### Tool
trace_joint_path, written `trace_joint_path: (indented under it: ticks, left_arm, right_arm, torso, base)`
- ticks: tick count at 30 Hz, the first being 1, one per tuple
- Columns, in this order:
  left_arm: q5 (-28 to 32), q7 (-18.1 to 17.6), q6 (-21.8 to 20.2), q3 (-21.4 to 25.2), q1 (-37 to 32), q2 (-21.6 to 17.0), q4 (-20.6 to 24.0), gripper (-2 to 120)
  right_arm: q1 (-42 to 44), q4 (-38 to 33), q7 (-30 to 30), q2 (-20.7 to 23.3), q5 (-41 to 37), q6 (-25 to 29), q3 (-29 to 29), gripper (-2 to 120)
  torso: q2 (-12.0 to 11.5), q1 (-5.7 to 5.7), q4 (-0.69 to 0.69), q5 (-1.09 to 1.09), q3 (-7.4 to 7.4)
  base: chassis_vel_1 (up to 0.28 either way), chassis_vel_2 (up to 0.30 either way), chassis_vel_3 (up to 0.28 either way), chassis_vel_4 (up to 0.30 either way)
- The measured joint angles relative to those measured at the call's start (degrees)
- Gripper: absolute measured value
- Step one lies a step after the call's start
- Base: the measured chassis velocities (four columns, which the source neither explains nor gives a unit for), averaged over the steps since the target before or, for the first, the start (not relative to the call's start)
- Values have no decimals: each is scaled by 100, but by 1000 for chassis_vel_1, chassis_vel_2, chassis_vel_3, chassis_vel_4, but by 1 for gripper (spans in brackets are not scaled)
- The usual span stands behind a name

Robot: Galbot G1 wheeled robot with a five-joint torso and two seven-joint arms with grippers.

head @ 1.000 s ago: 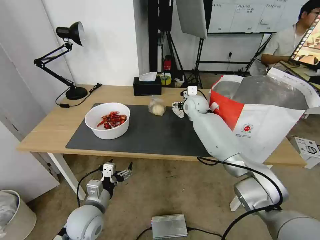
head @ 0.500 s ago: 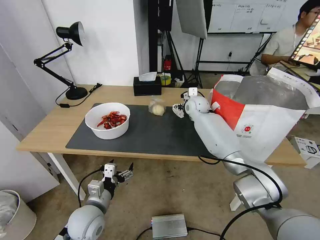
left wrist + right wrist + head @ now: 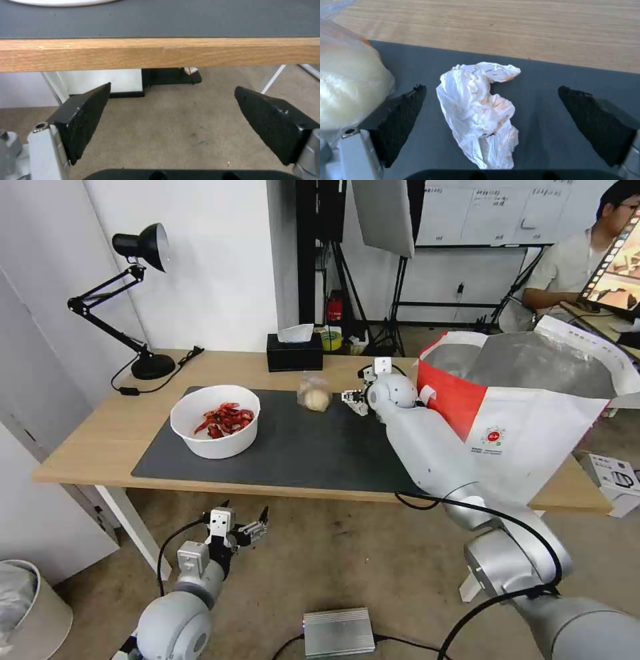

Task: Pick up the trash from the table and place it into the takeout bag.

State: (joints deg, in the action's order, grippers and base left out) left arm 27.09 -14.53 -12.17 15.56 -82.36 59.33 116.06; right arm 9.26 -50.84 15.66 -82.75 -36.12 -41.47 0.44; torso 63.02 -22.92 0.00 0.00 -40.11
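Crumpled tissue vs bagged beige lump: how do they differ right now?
The crumpled white tissue is opaque, wrinkled and elongated with orange stains; the clear bag around the beige lump is see-through over a rounded mass. The tissue lies between the open fingers of the right gripper; the bagged lump sits outside them, beside one finger. Both rest on the dark grey mat.

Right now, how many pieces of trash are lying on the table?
3. The bowl of red shells stands on the mat's left part; the bagged lump lies at the mat's far edge; the tissue lies between the open right gripper's fingers. More may be hidden behind the arm.
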Motion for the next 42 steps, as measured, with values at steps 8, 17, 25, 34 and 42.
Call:
trace_joint_path:
  ticks: [8, 17, 25, 34, 42]
  left_arm:
    - [-2, 0, 1, 2, 0, -5, 11, 100]
    - [-2, -1, 0, -2, 1, -8, 16, 100]
    - [0, -2, 1, -34, 13, -7, 16, 100]
    - [2, -3, 2, -38, 0, 4, 10, 100]
    - [2, -5, 5, -47, -1, 8, 9, 100]
  right_arm:
    - [-6, 57, -55, -14, 8, -1, 4, 100]
    - [-51, 232, -104, -74, 28, -2, 107, 100]
    - [-66, 342, -407, -85, 167, -1, 160, 100]
    - [-66, 464, -723, -143, 336, -2, 239, 100]
    - [-77, 537, -751, -166, 362, -3, 259, 100]
  torso:
    - [0, 0, 0, 0, 0]
    - [0, 0, 0, 0, 0]
    - [0, 0, 0, 0, 0]
    - [0, 0, 0, 0, 0]
    - [0, 0, 0, 0, 0]
  base:
    - [0, 0, 0, 0]
    - [0, 0, 0, 0]
    - [0, 0, 0, 0]
    - [0, 0, 0, 0]
    - [0, 0, 0, 0]
